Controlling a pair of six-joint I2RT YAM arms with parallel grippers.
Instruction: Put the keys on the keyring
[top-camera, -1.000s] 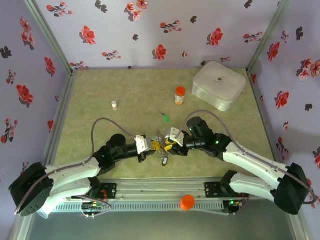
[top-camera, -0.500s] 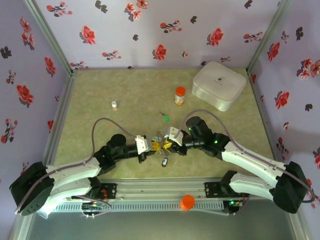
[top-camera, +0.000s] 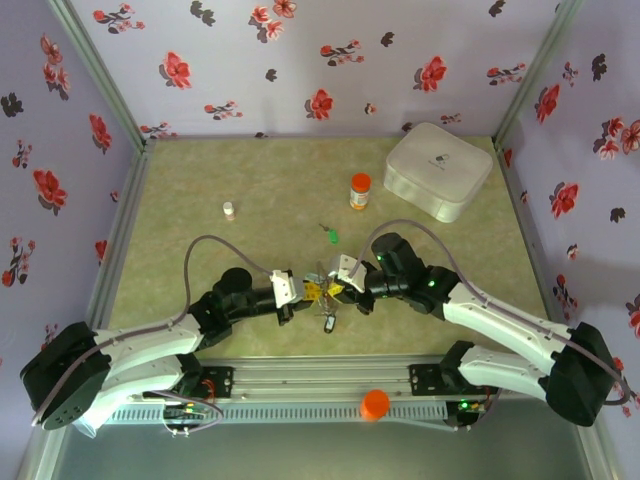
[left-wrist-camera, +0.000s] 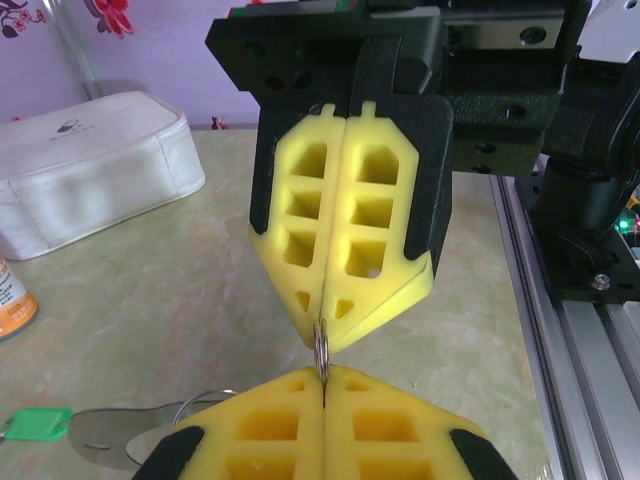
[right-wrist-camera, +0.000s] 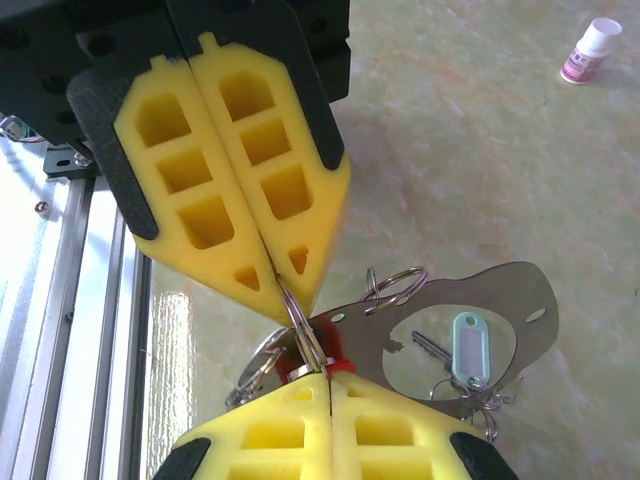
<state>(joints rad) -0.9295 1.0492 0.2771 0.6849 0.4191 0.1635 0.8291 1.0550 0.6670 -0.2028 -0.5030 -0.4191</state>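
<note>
My two grippers meet tip to tip low over the table's middle, the left gripper (top-camera: 312, 291) and the right gripper (top-camera: 334, 289). In the left wrist view, the left gripper (left-wrist-camera: 323, 376) is shut on a small metal split ring (left-wrist-camera: 321, 350), and the right gripper (left-wrist-camera: 324, 338) pinches the same ring from above. Seen from the right wrist, the right gripper (right-wrist-camera: 328, 377) and left gripper (right-wrist-camera: 287, 292) both clamp this ring (right-wrist-camera: 304, 335). The keyring (right-wrist-camera: 500, 290), a flat grey hoop, hangs beside it with a teal-tagged key (right-wrist-camera: 467, 345) and a red tag (right-wrist-camera: 338, 362). A green-tagged key (top-camera: 331, 237) lies apart on the table.
An orange-capped bottle (top-camera: 360, 190) and a white case (top-camera: 438, 170) stand at the back right. A small white vial (top-camera: 228, 209) sits at the back left. An orange cap (top-camera: 375, 403) rests on the front rail. Flowered walls close in three sides.
The right gripper's jaws have closed onto the split ring that the left gripper was holding. Both arms have shifted only slightly.
</note>
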